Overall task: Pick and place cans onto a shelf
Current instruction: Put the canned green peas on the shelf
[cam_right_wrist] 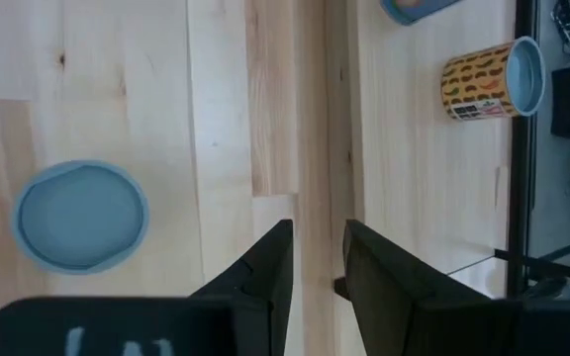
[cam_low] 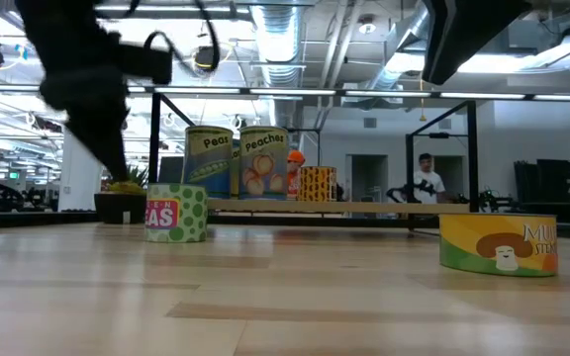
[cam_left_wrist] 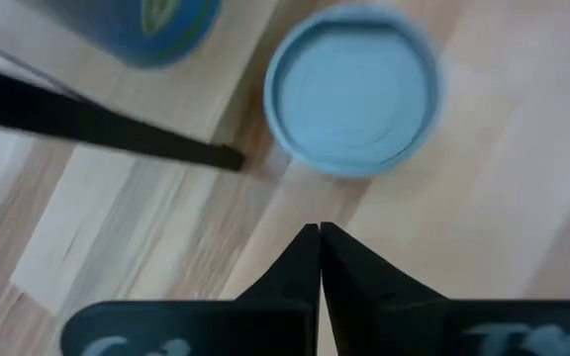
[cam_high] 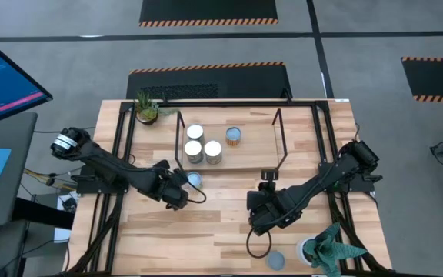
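Four cans (cam_high: pixel 204 143) stood on the shelf (cam_high: pixel 229 161) at the back middle of the table (cam_high: pixel 221 231), three clustered at its left end and one (cam_high: pixel 234 136) near its centre, while two more waited on the bare boards. The left gripper (cam_high: pixel 177 194) hovered just in front of the shelf's front left corner, its fingers pressed together and holding nothing, right beside a short blue-topped can (cam_high: pixel 194 179) that showed near the top of the left wrist view. The right gripper (cam_high: pixel 257 219) hung toward the front edge, right of centre, its fingers a narrow gap apart and empty, with another blue-topped can (cam_high: pixel 274 261) near the front edge beside a potted plant (cam_high: pixel 325 250). The step in hand appeared to be the approach to the next can. By this reading, the left gripper would need to spread wide enough to clear the can's rim before lowering around it, then lift it over the shelf's front edge.
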{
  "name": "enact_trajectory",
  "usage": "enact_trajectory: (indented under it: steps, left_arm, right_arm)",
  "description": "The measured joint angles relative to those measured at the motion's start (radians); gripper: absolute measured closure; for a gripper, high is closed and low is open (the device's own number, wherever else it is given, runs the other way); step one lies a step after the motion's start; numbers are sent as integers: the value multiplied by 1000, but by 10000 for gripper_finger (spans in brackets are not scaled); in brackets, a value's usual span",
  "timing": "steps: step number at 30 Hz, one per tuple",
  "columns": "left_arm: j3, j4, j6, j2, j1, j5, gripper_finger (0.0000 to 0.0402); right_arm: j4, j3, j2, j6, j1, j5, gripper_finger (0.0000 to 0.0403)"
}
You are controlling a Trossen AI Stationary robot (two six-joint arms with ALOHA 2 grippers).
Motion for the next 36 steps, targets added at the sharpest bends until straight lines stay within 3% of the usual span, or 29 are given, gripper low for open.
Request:
enact_trajectory:
  steps: [8,13,16,18,23,28,36]
  left_arm:
    - [33,136,-10,185,-5,-127,401]
    - [202,328,234,273,-33,-176,401]
    - [308,248,318,280,-67,-178,401]
    - [350,105,263,280,-90,-171,401]
    - [361,-213,-72,273,-140,-165,402]
    - [292,-119,-205,355,-145,-246,401]
    - [326,-127,-304,534,-99,-411,401]
  right_arm:
    - [-23,0,0,0,0,2,287]
    - [-24,0,0,15,0,3,287]
    - [-26,0,0,15,0,3,287]
    - [-27,0,0,15,0,3,287]
    - [-33,0,0,15,0,2,287]
    - [-52,0,0,15,0,2,287]
    - [-84,0,0,15,0,2,287]
